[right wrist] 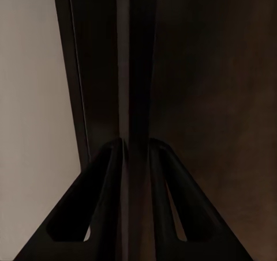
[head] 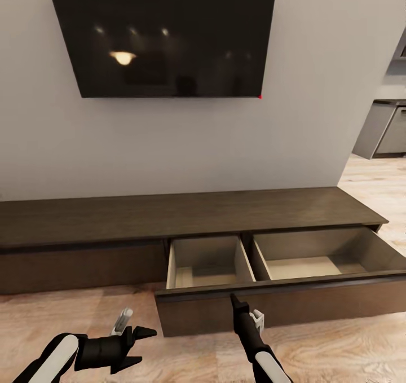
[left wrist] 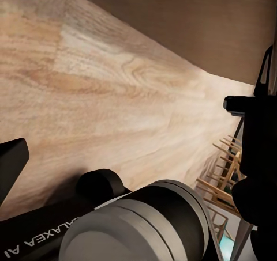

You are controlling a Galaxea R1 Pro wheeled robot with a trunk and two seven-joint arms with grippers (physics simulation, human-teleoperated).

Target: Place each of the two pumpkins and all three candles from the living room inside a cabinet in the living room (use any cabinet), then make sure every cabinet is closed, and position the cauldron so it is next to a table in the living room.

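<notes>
Both arms sit lowest in the head view: the right gripper (head: 233, 299) reaches up to the top edge of the pulled-out drawer front (head: 282, 307), and its wrist view shows the two fingers (right wrist: 109, 174) pinching that dark edge between them, probably the grip for hauling the handle-less drawer out or pushing it home. Off to the side, the left gripper (head: 141, 344) hangs low over the wood floor (head: 56, 315), fingers spread and holding nothing, likely kept clear as a spare. Behind them stands the cabinet (head: 84, 219), a long low dark unit under the wall-mounted TV (head: 163, 33). Its open drawer has two pale compartments (head: 206, 267), and what shows of both is bare. No pumpkins or candles are stowed where I can see.
</notes>
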